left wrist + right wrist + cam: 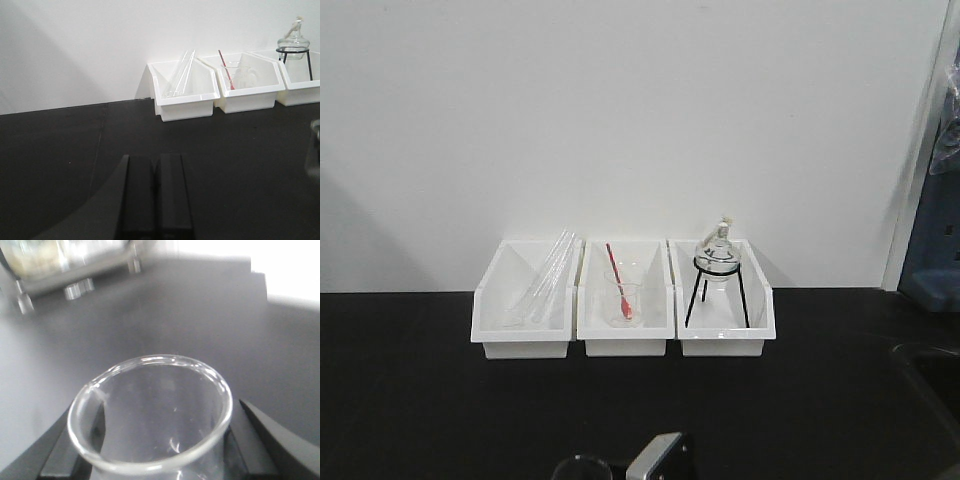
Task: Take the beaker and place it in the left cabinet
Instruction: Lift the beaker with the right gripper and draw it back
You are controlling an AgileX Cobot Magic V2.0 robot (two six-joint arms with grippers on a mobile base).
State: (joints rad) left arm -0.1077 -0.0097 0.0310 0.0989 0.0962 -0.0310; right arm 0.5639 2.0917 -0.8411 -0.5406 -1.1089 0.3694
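I start with the black surface point(420, 400) running under the white wall point(620, 100). Three white bins point(625, 347) stand in a row against that wall. The right one carries a round flask point(717, 250) on a black tripod point(716, 285). The left one holds long glass tubes point(548, 275) leaning on its back edge. The middle one holds a small glass vessel point(623, 303) with a red rod point(615, 270) standing in it. I cannot pick out the left cabinet in any view.

My left gripper point(154, 200) hangs high over bare surface, well apart from the bins, with its fingers pressed together on nothing.

My right gripper point(162, 455) has a black finger on each side of the beaker point(150, 425) and looks to be pinching its wall just below the rim. The beaker is upright and mouth up, near the front edge of the surface, far from the bins. I cannot tell whether its base rests on the surface.

I judge it light, rigid, slick and easy to crack. Too hard a squeeze could break the thin wall, and too soft a one could let it slide. I would hold it on the straight wall, clear of the flared lip, and carry it level and slowly.
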